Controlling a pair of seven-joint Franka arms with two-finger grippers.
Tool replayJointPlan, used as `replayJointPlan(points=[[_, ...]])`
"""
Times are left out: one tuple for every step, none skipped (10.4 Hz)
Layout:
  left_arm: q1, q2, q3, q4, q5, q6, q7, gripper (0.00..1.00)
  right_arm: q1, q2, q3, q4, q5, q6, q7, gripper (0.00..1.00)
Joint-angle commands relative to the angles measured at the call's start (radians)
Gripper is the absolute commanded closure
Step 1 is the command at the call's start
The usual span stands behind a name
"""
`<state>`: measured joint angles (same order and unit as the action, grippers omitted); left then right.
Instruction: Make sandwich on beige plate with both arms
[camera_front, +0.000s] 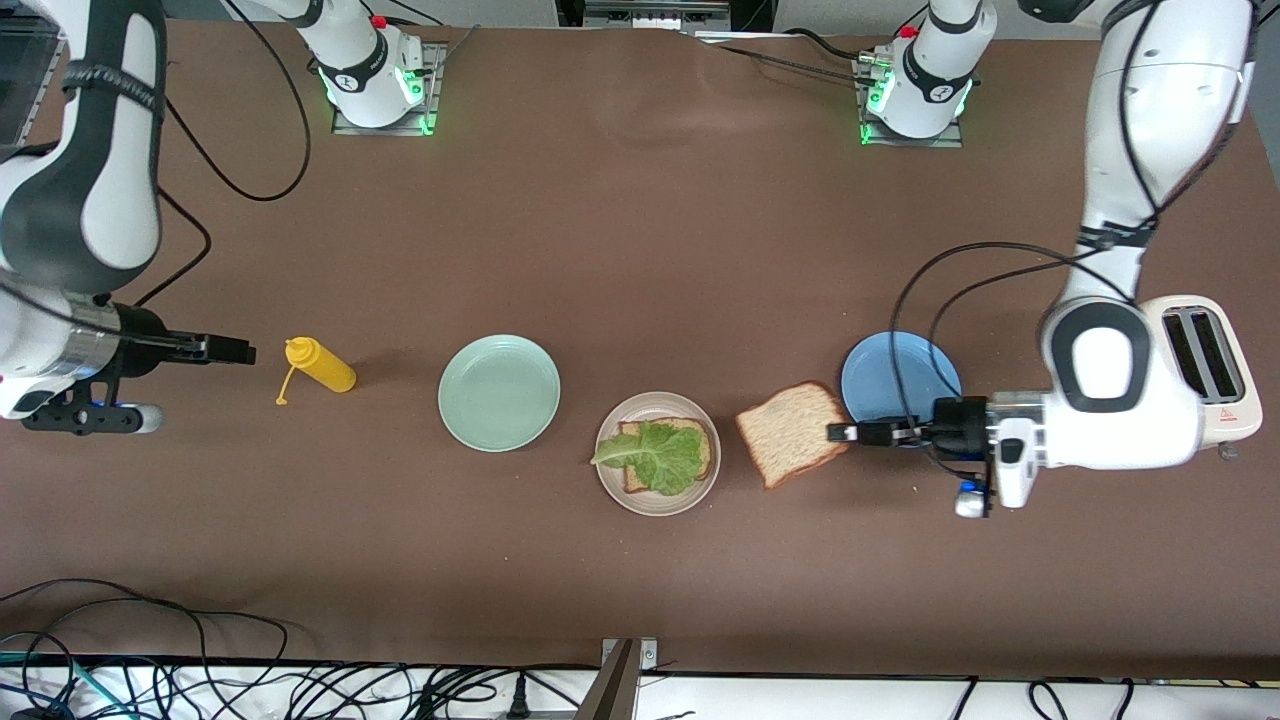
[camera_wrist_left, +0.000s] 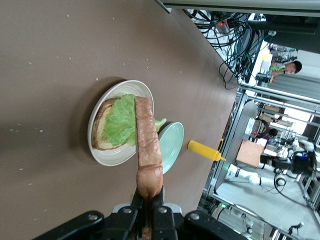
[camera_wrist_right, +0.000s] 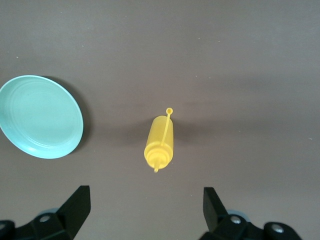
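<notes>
Gripper pads of the left gripper (camera_front: 838, 433) are pinched on one edge of a slice of wholemeal bread (camera_front: 793, 433), which it holds up in the air over the brown desk (camera_front: 640, 240), between the beige plate (camera_front: 657, 453) and the blue plate (camera_front: 900, 378). In the left wrist view the slice (camera_wrist_left: 148, 150) is seen edge-on, clamped between the pressed-in fingers (camera_wrist_left: 159, 210), with the beige plate (camera_wrist_left: 112, 155) lying on the desk past it. On that plate rests the lower slice of bread (camera_front: 705, 447) with a ruffled green lettuce leaf (camera_front: 655, 455) on top; part of the leaf hangs over the rim toward the mint-green plate (camera_front: 499, 392). The blue plate sits just beside the left gripper's wrist, and a white toaster (camera_front: 1210, 365) stands at the left arm's end of the desk.

The right gripper (camera_front: 240, 351) waits at the right arm's end of the desk, its fingers (camera_wrist_right: 77, 205) spread wide apart and holding nothing. A yellow squeeze bottle (camera_front: 318, 366) stands upright on the desk near it, between that gripper and the mint-green plate. In the right wrist view the bottle (camera_wrist_right: 160, 142) stands between the open fingers' line of sight, with the mint-green plate (camera_wrist_right: 40, 116) off to one side.
</notes>
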<state>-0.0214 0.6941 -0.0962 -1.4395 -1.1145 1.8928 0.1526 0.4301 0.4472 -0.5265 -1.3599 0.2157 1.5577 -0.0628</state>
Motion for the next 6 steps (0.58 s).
replayJointPlan(points=[[-0.055, -0.042, 0.009, -0.105, -0.173, 0.089, 0.008, 1.00, -0.124, -0.079, 0.187, -0.001, -0.143, -0.008, 0.060, 0.00], [-0.083, -0.042, 0.009, -0.122, -0.230, 0.092, 0.010, 1.00, -0.240, -0.112, 0.324, -0.001, -0.183, -0.008, 0.060, 0.00], [-0.091, -0.045, 0.010, -0.134, -0.255, 0.092, 0.010, 1.00, -0.348, -0.128, 0.441, -0.001, -0.229, -0.010, 0.061, 0.00], [-0.104, -0.048, 0.010, -0.150, -0.286, 0.094, 0.013, 1.00, -0.452, -0.145, 0.559, -0.001, -0.292, -0.008, 0.061, 0.00], [-0.141, -0.039, 0.013, -0.153, -0.309, 0.094, 0.028, 1.00, -0.528, -0.177, 0.660, -0.010, -0.349, 0.011, 0.061, 0.00], [-0.155, -0.028, 0.015, -0.156, -0.330, 0.103, 0.039, 1.00, -0.537, -0.197, 0.677, -0.024, -0.352, 0.022, 0.064, 0.00]])
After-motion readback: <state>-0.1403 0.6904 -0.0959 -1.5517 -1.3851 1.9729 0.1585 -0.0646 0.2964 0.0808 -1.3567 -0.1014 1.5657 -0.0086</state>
